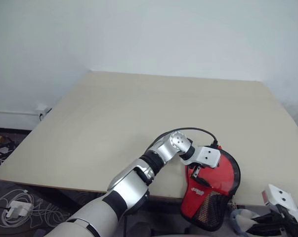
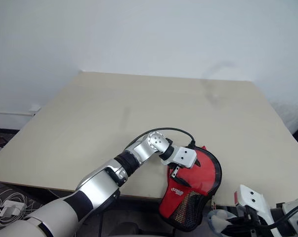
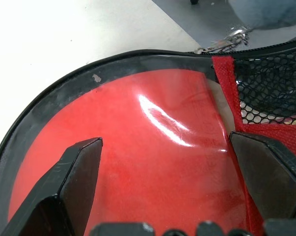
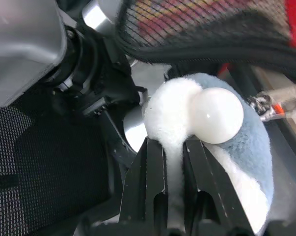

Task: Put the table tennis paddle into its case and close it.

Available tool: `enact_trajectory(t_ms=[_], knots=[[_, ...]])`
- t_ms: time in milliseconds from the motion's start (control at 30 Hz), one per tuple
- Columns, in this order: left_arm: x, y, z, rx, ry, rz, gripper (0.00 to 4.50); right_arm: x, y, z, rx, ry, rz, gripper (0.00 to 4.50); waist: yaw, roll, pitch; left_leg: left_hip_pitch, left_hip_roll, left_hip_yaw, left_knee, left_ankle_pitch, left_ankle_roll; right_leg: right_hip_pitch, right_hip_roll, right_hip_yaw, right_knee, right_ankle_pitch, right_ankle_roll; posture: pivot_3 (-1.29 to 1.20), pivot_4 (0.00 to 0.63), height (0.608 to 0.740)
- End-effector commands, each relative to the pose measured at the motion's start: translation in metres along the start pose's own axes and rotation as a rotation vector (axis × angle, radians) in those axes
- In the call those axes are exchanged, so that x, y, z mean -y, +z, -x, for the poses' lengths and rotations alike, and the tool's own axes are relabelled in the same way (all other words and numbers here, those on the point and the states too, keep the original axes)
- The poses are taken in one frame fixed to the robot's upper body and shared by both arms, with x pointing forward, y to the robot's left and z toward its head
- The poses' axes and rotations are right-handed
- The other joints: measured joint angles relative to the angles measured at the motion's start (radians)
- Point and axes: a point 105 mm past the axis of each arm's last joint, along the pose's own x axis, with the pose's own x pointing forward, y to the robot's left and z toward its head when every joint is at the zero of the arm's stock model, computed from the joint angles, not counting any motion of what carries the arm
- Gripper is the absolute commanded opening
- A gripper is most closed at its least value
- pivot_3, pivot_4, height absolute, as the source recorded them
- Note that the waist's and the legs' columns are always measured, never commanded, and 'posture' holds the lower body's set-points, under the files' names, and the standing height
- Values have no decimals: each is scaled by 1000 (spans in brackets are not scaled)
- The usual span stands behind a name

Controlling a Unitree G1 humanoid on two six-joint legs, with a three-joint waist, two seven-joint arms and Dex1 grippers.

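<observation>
A beige surface (image 1: pixel 139 118) meets a white wall (image 1: pixel 149 34); cables (image 1: pixel 15 210) litter the floor. The left claw (image 3: pixel 165 182) gapes over the case (image 1: pixel 213 197); the right claw (image 4: pixel 173 177) pinches a plush toy (image 4: pixel 241 162).

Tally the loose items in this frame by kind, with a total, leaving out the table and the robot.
Case, black-edged: 1
Table tennis paddle, red, inside the case: 1
Soft blue-and-white plush item: 1
White ball: 1
Total: 4
</observation>
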Motion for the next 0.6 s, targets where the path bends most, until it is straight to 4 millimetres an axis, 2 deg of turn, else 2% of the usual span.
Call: enact_trajectory(t_ms=[33, 200, 400, 600], knots=[[37, -51, -2, -173, -150, 131, 4500, -12, 7, -18, 21, 89, 27, 4, -2, 0, 0, 0, 0, 0, 0, 0, 0, 0, 0, 0, 0, 0, 0, 0, 0, 716], [37, -52, -2, -172, -149, 140, 4500, -11, -3, -28, -28, 131, 16, 4, -4, -2, -2, 0, 1, 0, 0, 0, 0, 0, 0, 0, 0, 0, -1, 0, 0, 716], [40, -56, 0, -181, -149, 149, 4500, -17, -14, -22, -113, 180, 75, 4, -4, -3, -4, 1, 1, 0, 0, 0, 0, 0, 1, 0, 0, 0, -1, 0, 0, 716], [40, -57, 0, -185, -143, 157, 4500, -23, 2, -11, -56, 206, 71, 4, -5, -5, -6, 1, 1, 0, 0, 0, 0, 0, 1, 0, 0, 0, -1, 0, 0, 716]])
